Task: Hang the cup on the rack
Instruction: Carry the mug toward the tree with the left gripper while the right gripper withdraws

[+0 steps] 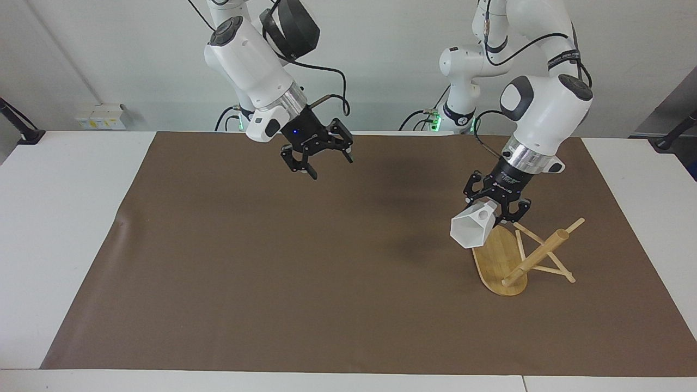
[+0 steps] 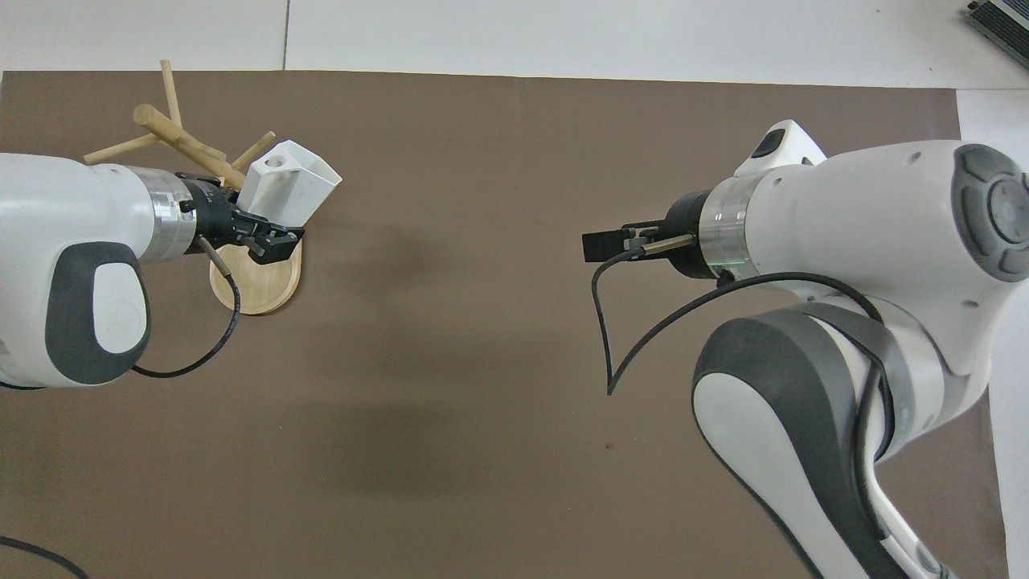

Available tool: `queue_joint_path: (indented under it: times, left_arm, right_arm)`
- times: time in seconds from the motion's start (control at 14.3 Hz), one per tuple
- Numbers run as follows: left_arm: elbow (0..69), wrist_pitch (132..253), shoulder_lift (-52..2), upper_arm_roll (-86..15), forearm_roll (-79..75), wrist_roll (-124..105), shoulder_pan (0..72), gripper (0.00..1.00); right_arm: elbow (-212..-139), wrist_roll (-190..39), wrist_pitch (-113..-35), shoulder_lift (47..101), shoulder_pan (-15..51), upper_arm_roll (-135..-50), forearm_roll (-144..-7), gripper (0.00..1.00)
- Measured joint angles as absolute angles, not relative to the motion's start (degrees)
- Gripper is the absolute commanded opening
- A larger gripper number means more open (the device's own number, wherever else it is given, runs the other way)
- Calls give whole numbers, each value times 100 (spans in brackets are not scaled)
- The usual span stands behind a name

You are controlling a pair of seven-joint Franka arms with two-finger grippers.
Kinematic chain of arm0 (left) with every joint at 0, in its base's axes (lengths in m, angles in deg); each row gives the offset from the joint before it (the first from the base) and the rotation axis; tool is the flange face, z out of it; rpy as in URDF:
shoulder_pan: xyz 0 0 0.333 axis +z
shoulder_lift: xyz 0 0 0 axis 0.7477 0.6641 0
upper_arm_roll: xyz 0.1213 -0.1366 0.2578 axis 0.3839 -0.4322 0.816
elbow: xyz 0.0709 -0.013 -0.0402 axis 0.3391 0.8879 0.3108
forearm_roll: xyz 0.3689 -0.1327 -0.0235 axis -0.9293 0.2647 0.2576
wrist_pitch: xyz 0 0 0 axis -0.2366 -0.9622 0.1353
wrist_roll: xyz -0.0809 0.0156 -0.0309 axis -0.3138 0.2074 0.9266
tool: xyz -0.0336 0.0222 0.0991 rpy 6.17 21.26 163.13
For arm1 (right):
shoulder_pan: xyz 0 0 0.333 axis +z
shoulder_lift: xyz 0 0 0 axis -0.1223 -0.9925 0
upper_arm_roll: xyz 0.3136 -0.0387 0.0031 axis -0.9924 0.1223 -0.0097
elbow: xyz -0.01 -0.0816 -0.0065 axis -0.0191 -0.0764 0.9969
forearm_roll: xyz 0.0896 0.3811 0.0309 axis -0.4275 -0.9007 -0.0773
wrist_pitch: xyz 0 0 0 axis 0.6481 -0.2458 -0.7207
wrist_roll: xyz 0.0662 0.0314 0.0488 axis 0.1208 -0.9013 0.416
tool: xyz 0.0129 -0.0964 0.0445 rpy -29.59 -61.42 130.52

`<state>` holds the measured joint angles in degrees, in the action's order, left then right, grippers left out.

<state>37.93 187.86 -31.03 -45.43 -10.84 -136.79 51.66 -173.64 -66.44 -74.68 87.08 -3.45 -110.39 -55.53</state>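
**Cup held over rack, not yet hung**

I hold the cup (image 1: 471,229) clamped in the left gripper (image 1: 498,208), tilted above the rack (image 1: 509,260) at the left arm's end of the table, handle hole exposed so a peg can enter. The right gripper (image 1: 317,158) waits over the mat (image 1: 283,261), jaws apart, clear of the work.

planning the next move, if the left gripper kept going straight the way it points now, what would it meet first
Probably the rack: the left gripper, shut on the cup, points down over the rack's oval base. The cup would likely touch that base first, though depth is hard to judge.
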Motion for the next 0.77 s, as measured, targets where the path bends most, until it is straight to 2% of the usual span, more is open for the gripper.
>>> queue_joint_path:
  times: [0.42, 0.77]
  left_arm:
    - [3791, 18786, -3102, -4554, -1089, -13679, 5170, 0]
    - [3763, 18758, -3102, -4546, -1218, -13680, 5217, 0]
  right_arm:
    - [-17368, -6771, -7149, 8709, -852, -11019, -4475, 100]
    - [-17366, -6771, -6822, 8723, -911, -10612, -4274, 100]
